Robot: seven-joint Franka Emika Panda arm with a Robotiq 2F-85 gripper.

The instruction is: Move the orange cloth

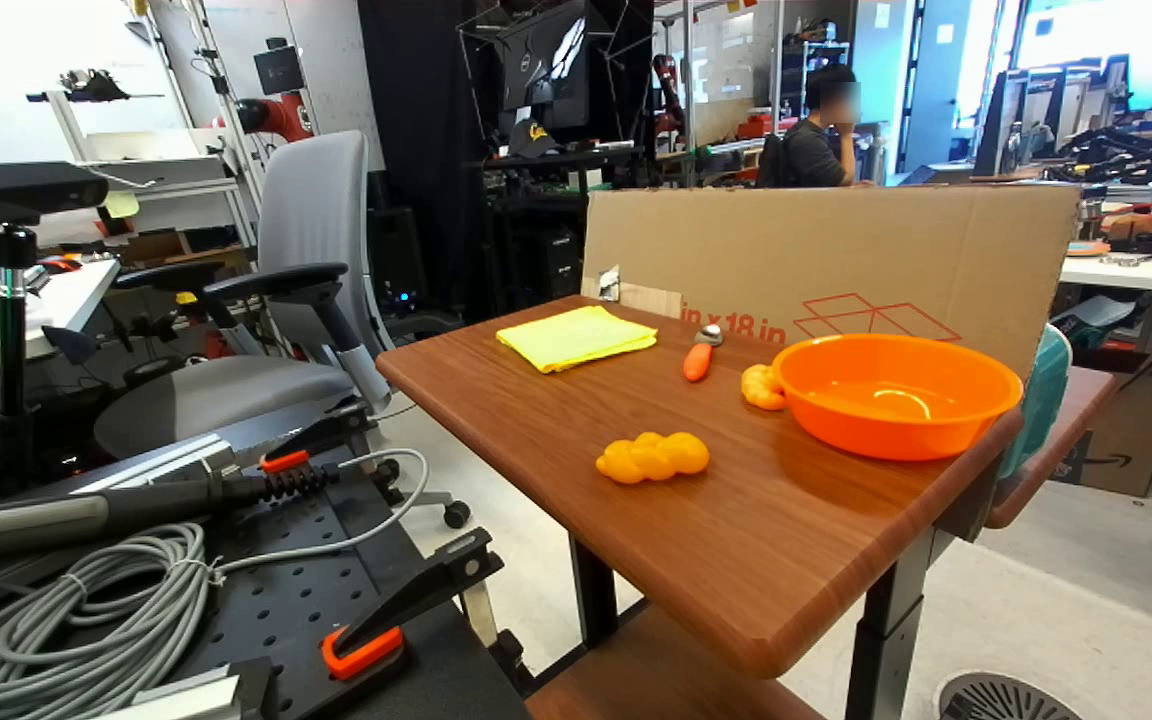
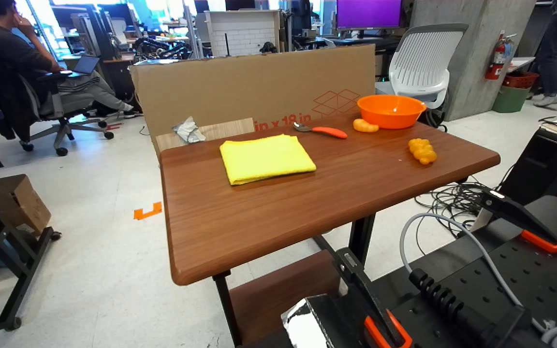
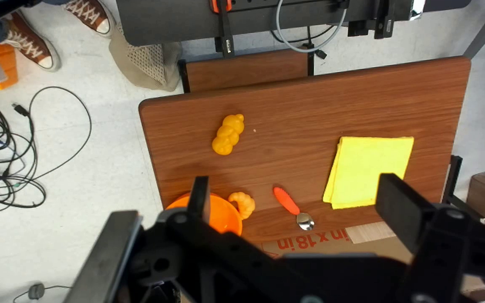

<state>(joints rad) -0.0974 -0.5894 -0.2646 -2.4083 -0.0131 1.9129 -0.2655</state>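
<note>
The cloth of the task looks bright yellow and is folded into a rough square. It lies flat on the brown wooden table and shows in both exterior views and in the wrist view. My gripper shows only in the wrist view. Its fingers are wide apart with nothing between them, and it is high above the table. The right finger covers a lower corner of the cloth in that view, but does not touch it. The arm and gripper are out of both exterior views.
The table also holds an orange bowl, an orange-handled spoon, a curved orange toy and a lumpy orange toy. A cardboard panel stands along one long edge. A black bench with clamps stands opposite.
</note>
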